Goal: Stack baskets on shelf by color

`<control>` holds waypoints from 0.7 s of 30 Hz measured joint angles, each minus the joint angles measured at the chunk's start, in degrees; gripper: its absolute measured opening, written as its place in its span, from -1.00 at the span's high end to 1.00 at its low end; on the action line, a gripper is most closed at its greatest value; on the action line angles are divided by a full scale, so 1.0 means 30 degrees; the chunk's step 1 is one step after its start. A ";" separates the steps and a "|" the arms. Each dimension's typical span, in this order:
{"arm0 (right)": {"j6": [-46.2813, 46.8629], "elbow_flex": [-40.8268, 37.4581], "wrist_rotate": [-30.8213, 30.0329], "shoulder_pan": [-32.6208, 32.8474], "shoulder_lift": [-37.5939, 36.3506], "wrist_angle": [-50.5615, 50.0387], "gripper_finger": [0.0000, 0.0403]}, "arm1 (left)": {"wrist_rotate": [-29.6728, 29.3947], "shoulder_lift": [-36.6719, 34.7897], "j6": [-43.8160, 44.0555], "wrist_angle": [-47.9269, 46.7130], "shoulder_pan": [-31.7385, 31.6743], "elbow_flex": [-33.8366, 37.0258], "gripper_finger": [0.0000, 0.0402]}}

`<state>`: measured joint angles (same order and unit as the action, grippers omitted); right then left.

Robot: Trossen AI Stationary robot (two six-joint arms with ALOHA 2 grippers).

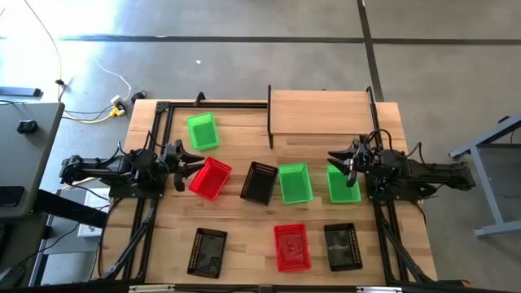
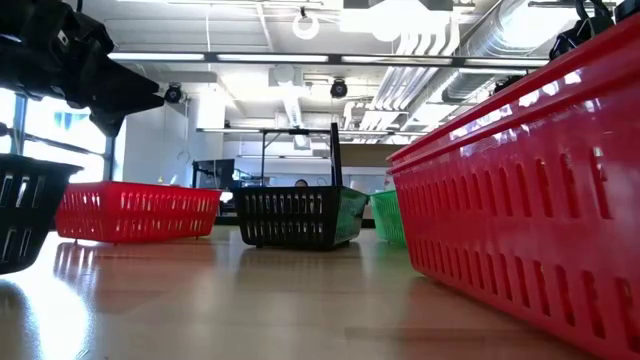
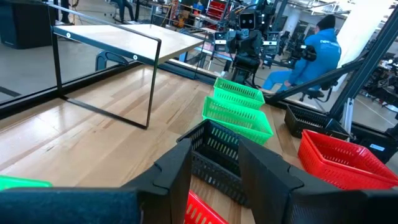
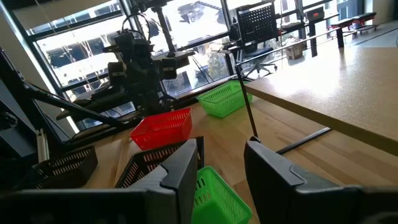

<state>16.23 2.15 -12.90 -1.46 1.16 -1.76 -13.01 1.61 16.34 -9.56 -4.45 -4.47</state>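
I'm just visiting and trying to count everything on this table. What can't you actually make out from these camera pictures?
- Shelf: its underside is hidden from above by its own board; the left wrist view shows no baskets there.
- Low view: the near red basket fills the right side and blocks the table behind it.
- Left edge of the low view: a black basket is cut off.
- Right wrist view: the right gripper covers part of the green basket below it.

Bright, even indoor light. Low view: ceiling strip lights and a window glow at left, sheen on the tabletop (image 2: 250, 300), near red basket (image 2: 530, 190) soft, out of focus. Right wrist view: blown-out windows behind. High view sharp, only faint shadows under baskets.
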 joint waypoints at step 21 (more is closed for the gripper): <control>0.0000 -0.0005 0.0002 -0.0003 0.0004 0.0006 0.41 | -0.0295 0.0001 0.3951 0.1533 -0.0005 0.0006 0.39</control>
<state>16.23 2.14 -12.89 -1.47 1.17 -1.74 -13.90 1.61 28.19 -4.96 -4.47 -4.45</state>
